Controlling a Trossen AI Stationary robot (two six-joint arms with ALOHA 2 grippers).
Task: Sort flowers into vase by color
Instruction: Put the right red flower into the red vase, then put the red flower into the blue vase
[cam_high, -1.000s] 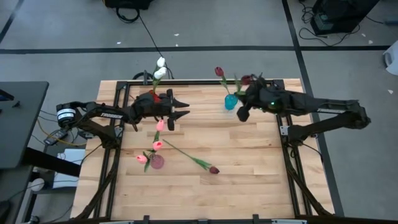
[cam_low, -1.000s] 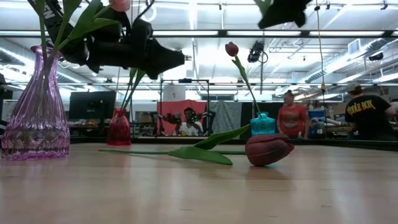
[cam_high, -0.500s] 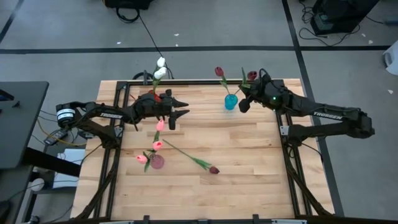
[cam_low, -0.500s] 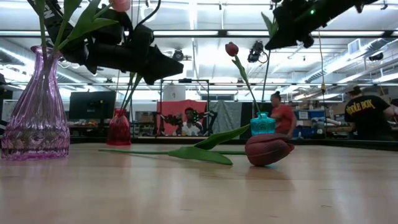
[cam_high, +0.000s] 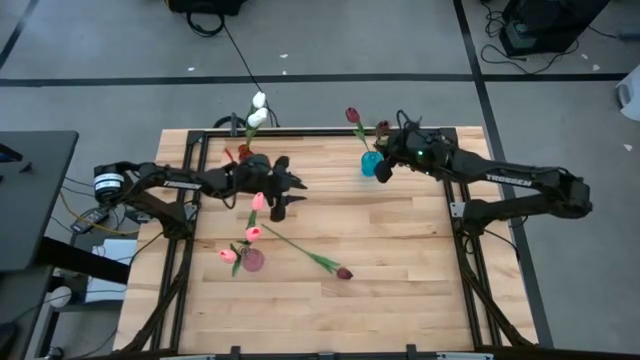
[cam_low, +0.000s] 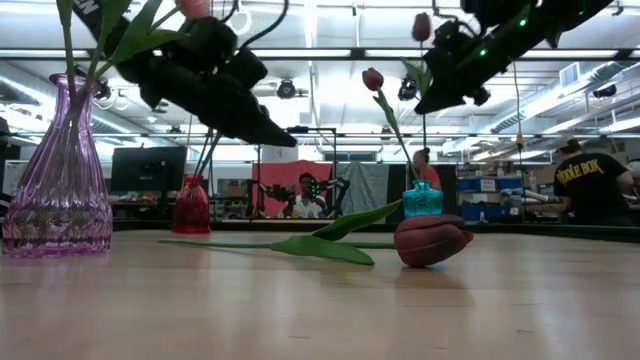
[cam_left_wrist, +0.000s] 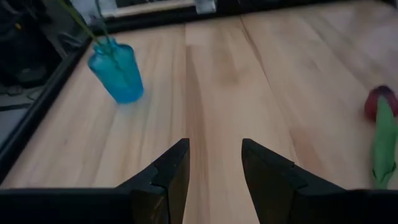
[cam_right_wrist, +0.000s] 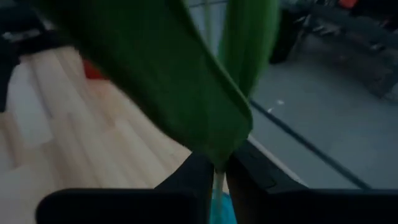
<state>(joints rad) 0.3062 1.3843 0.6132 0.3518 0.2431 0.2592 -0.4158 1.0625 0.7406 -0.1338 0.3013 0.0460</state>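
Pinching a dark maroon tulip's thin green stem (cam_right_wrist: 214, 180), right gripper (cam_high: 383, 168) hovers above the small blue glass vase (cam_high: 370, 163) at one o'clock; left gripper (cam_high: 290, 190) hangs released.

Left arm reaches in from the table's left edge, wrist angled down. Left gripper (cam_high: 290, 190) hangs above the left-centre of the table toward the far edge, jaws apart, nothing between the fingers (cam_left_wrist: 168, 174).

Right arm stretches from the right edge along the far edge, wrist raised. Right gripper (cam_high: 381, 166) sits high near the middle of the far edge, fingers (cam_right_wrist: 199, 171) pinched close on a green tulip stem (cam_right_wrist: 219, 177), leaf fanning out above the jaws.
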